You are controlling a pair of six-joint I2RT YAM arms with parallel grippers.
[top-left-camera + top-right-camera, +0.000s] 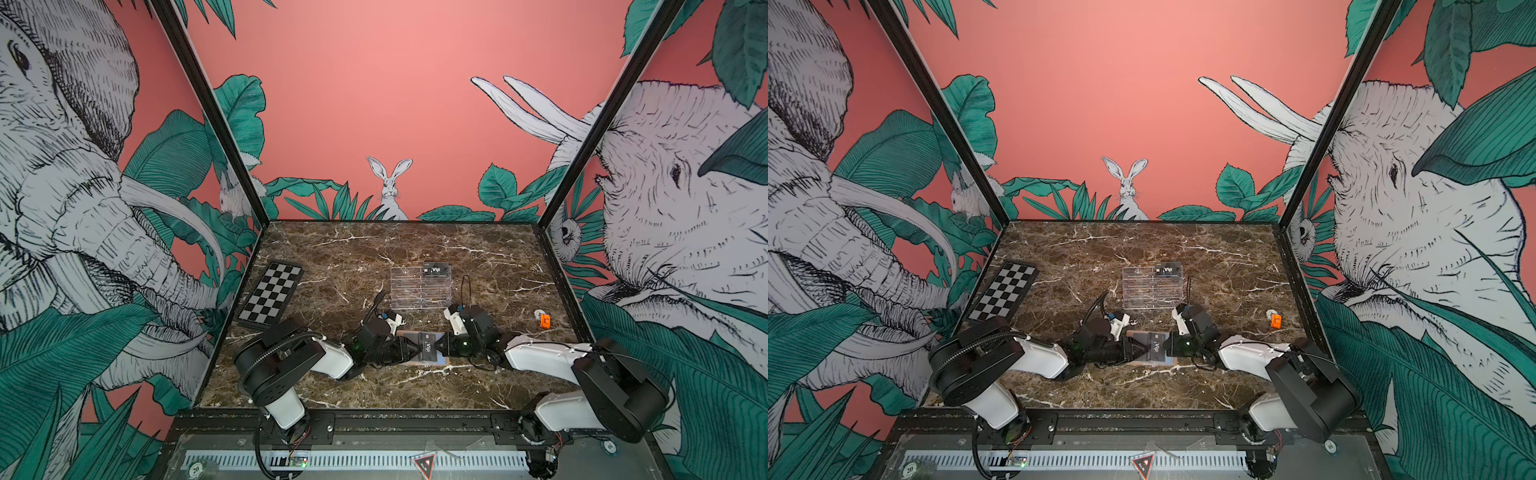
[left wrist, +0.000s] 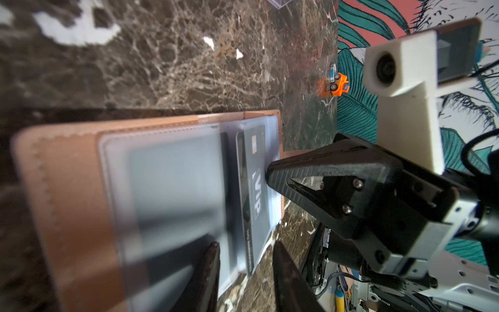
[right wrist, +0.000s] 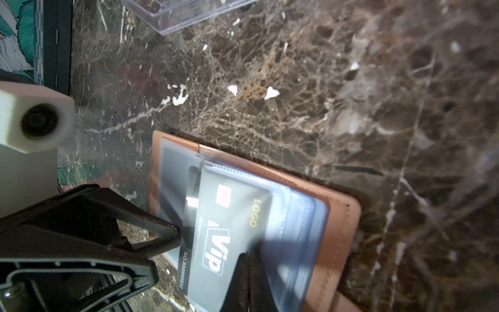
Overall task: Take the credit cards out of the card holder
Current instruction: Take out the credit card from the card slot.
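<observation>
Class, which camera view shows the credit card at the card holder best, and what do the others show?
The right wrist view: the credit card looms large, lettering and number readable. The left wrist view shows the credit card foreshortened and blurred. In both top views the credit card is a small dark rectangle.

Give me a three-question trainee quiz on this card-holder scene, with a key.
1. True or false: the card holder is folded shut.
2. One Vip credit card is already out of the holder. Where is it? A) on the chequered board B) on the clear acrylic stand C) beside the orange toy car
3. Fill in: the ___ gripper has its fingers closed on the Vip card that lies in the holder.

Key: 1 false, it lies open; 2 B; 3 the right gripper.
</observation>
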